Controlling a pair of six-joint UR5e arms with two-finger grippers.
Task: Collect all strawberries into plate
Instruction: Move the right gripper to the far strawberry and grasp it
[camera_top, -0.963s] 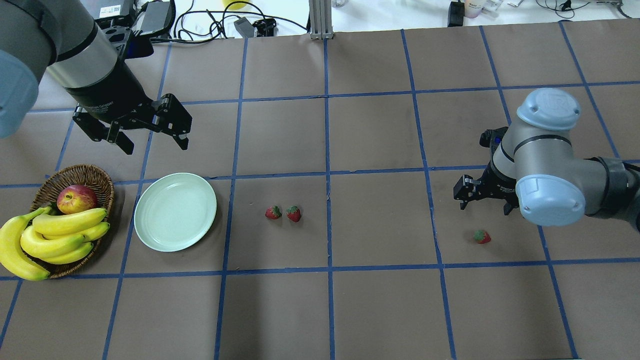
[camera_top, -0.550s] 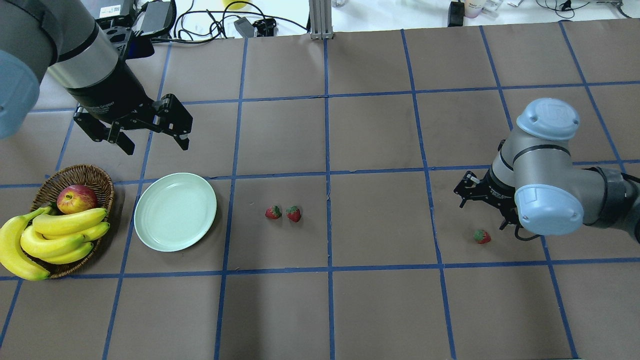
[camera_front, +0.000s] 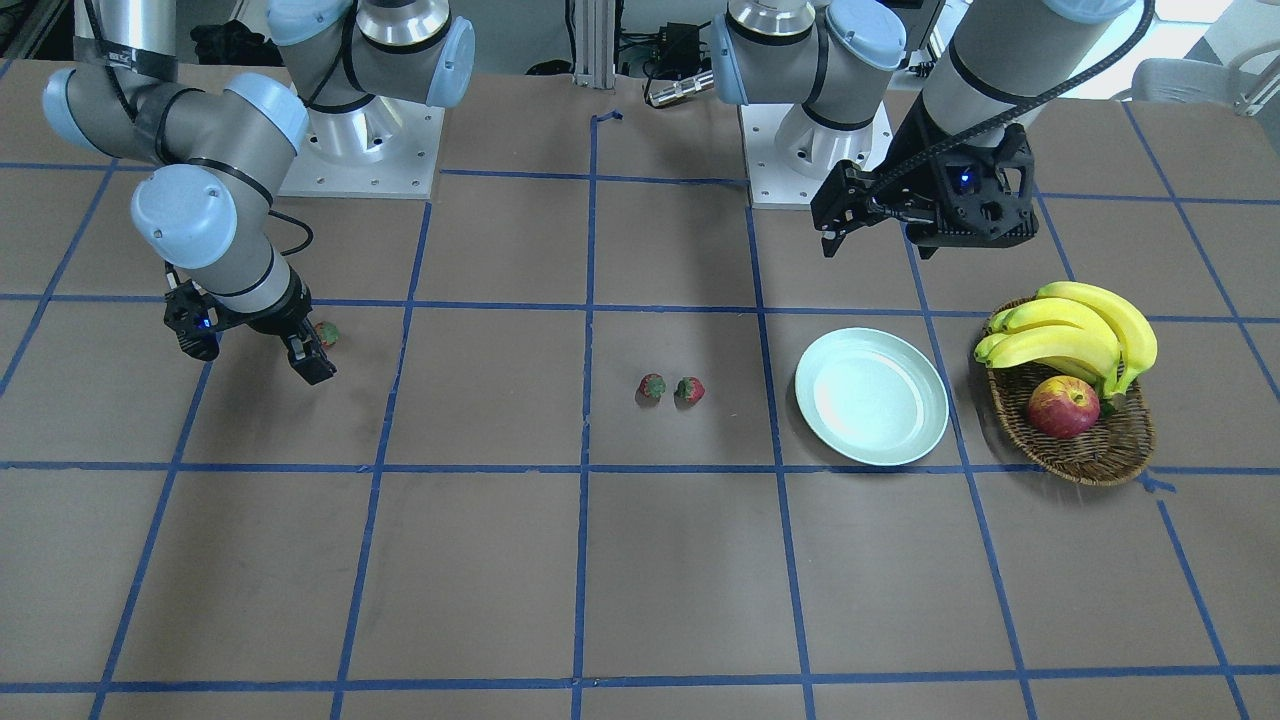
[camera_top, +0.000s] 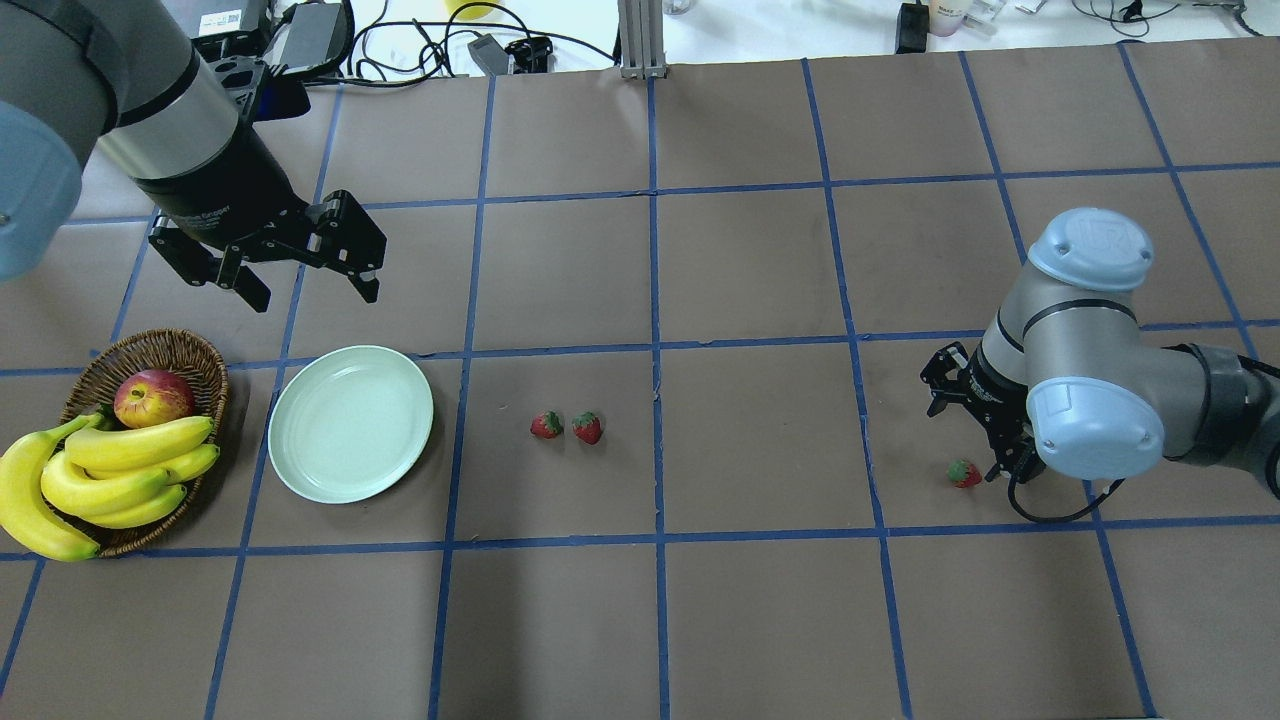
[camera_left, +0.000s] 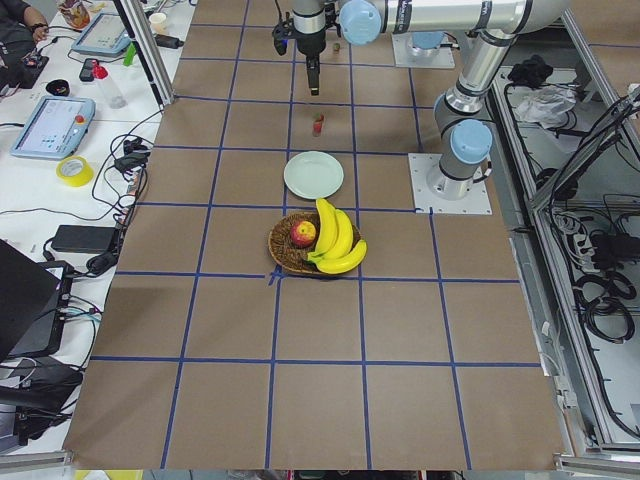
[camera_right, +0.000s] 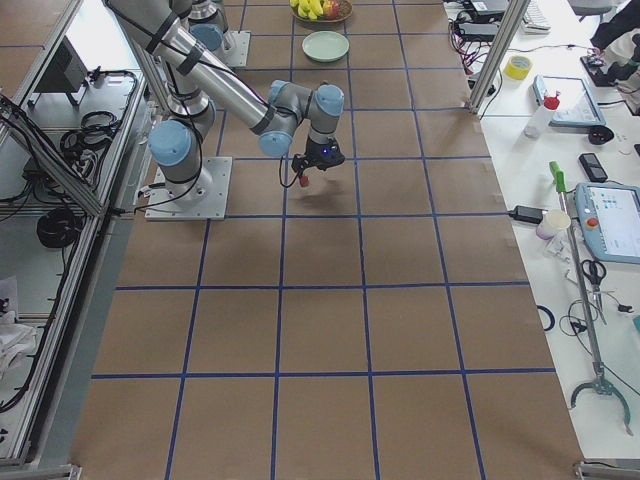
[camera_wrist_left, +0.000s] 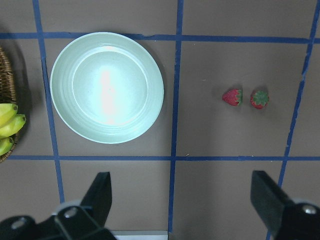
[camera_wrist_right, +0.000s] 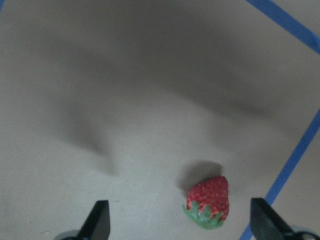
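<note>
Strawberries (camera_top: 547, 425): none on plate (camera_top: 350, 423) yet, pair mid-frame, lone berry (camera_top: 964, 473) lower right on tabletop (camera_top: 760, 620). Has swung right pincer (camera_top: 968, 422) down over it, wide open, empty; grasp likely next; left pincer (camera_top: 312, 290) open, empty

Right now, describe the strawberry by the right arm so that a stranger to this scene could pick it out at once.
Start at the brown table with the blue tape grid and go to the right arm, far from the plate. Just by its tip lies one strawberry. It is alone, while the other two sit side by side nearer the plate.
</note>
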